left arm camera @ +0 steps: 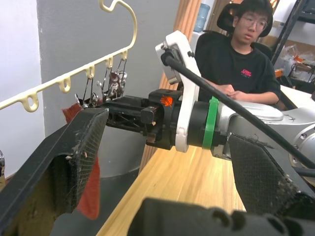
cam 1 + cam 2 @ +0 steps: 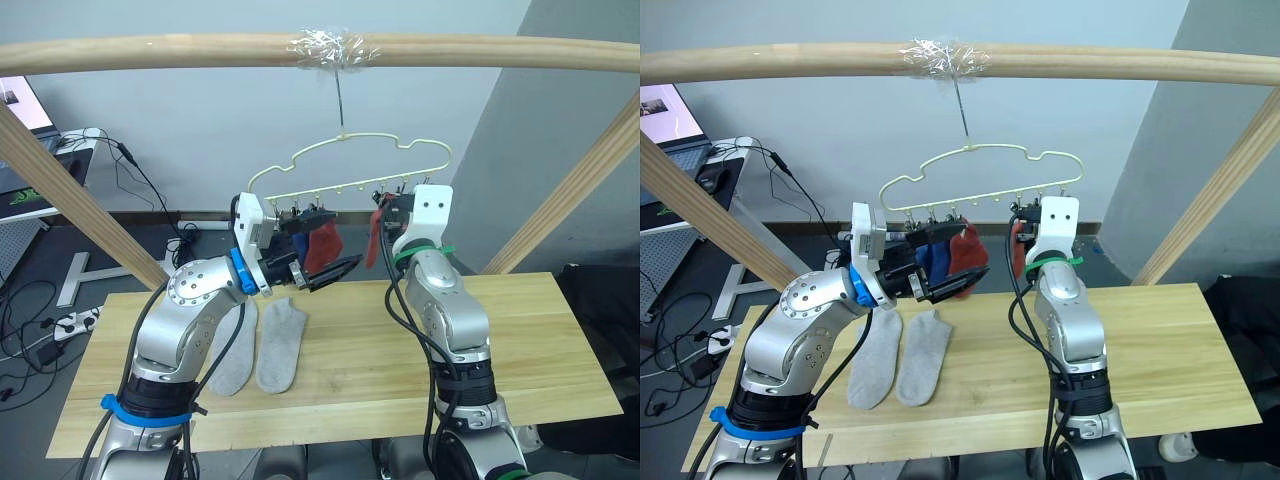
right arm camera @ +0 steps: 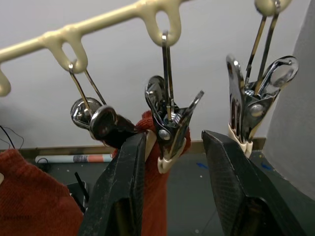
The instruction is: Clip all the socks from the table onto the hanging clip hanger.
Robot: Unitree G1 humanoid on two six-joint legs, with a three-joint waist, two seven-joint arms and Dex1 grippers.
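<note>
The pale yellow-green clip hanger (image 2: 965, 148) hangs from the wooden pole. A blue sock (image 2: 932, 255) and a rust red sock (image 2: 962, 250) hang from its left clips. Another red sock (image 2: 373, 235) hangs further right. My left gripper (image 2: 325, 272) is open and empty, just in front of the blue and red socks. My right gripper (image 3: 174, 137) is raised to the clip row and open, with a metal clip (image 3: 170, 123) holding red sock fabric (image 3: 157, 191) between its fingers. Two light grey socks (image 2: 282, 345) (image 2: 235, 350) lie side by side on the table (image 2: 540, 340), below my left arm.
The round wooden pole (image 2: 150, 50) spans the top, with slanted poles (image 2: 70, 190) (image 2: 570, 200) at both sides of the table. A person (image 1: 241, 54) sits beyond the table's right end. Cables and a power strip (image 2: 70, 320) lie on the floor at left.
</note>
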